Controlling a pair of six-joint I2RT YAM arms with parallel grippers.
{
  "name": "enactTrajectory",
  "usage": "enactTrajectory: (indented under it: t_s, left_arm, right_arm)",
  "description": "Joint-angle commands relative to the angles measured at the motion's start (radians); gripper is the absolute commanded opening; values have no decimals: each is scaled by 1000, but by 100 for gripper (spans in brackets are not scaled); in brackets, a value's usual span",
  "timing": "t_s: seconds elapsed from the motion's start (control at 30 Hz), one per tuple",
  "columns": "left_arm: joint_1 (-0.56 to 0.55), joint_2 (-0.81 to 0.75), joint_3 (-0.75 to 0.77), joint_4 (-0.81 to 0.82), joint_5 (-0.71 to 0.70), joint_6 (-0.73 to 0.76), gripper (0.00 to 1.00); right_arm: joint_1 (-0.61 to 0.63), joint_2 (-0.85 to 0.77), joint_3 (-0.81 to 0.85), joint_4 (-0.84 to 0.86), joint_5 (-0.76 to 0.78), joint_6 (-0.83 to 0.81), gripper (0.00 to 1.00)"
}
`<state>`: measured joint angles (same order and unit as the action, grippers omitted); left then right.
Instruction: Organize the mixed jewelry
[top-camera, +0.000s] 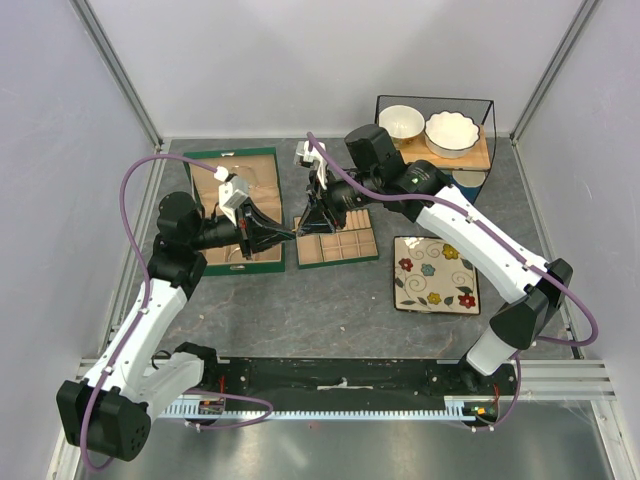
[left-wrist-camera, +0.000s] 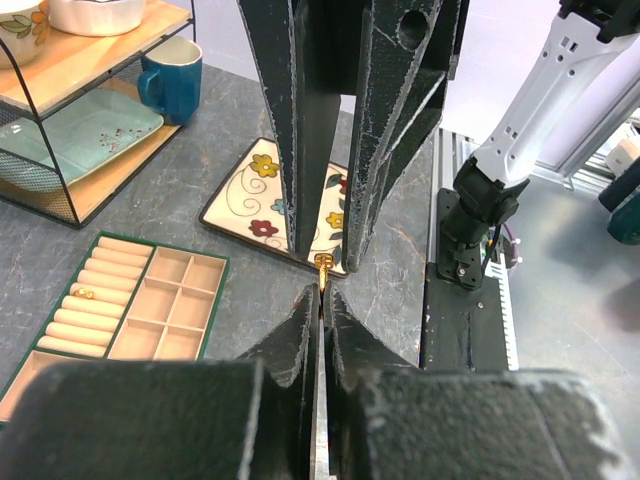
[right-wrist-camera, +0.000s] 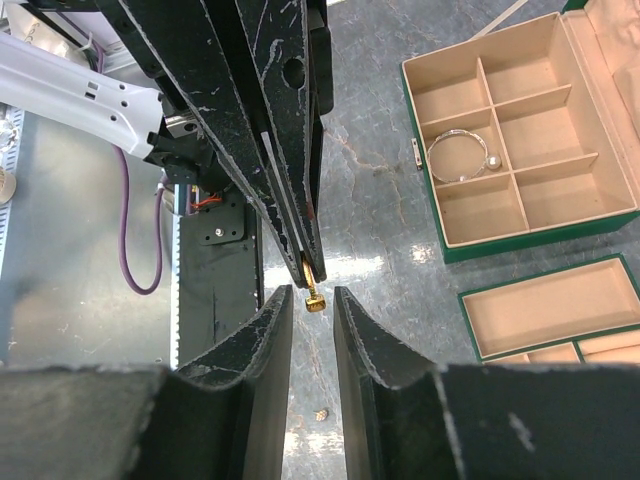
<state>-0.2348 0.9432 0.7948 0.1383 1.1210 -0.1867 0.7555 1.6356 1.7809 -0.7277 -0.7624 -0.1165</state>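
My left gripper (left-wrist-camera: 322, 290) is shut on a small gold earring (left-wrist-camera: 324, 266), whose end sticks out past the tips. My right gripper (right-wrist-camera: 312, 295) is open, its jaws either side of that earring (right-wrist-camera: 314, 299) with a gap on both sides. In the top view the two grippers meet tip to tip, left (top-camera: 287, 237) and right (top-camera: 308, 218), above the table between box and tray. A thin silver bangle (right-wrist-camera: 459, 157) lies in a compartment of the green jewelry box (right-wrist-camera: 520, 238). A tiny gold piece (right-wrist-camera: 321, 413) lies on the table below. Another gold piece (left-wrist-camera: 85, 294) sits on the tray's rolls.
The green jewelry box (top-camera: 262, 152) is at the back left, and the tan compartment tray (top-camera: 340, 259) is beside it. A flowered square plate (top-camera: 434, 272) lies to the right. A wire shelf (top-camera: 436, 152) with two bowls stands at the back right, with a blue mug (left-wrist-camera: 170, 86) on its lower tier.
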Motion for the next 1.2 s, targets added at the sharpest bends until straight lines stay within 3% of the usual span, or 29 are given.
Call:
enactTrajectory:
  t_s: [0.0,0.63,1.17]
  left_arm:
    - [6,-15,-5,46,30,-20,2]
    - [11,-15,-9,73,34,-48,1]
    - [19,-17,-19,109,36,-77,1]
  right_arm:
    - [4,0,29,13,-28,-5,30]
    - [8,7,38,13,-29,-3,26]
    - [21,18,41,11,-35,-3,8]
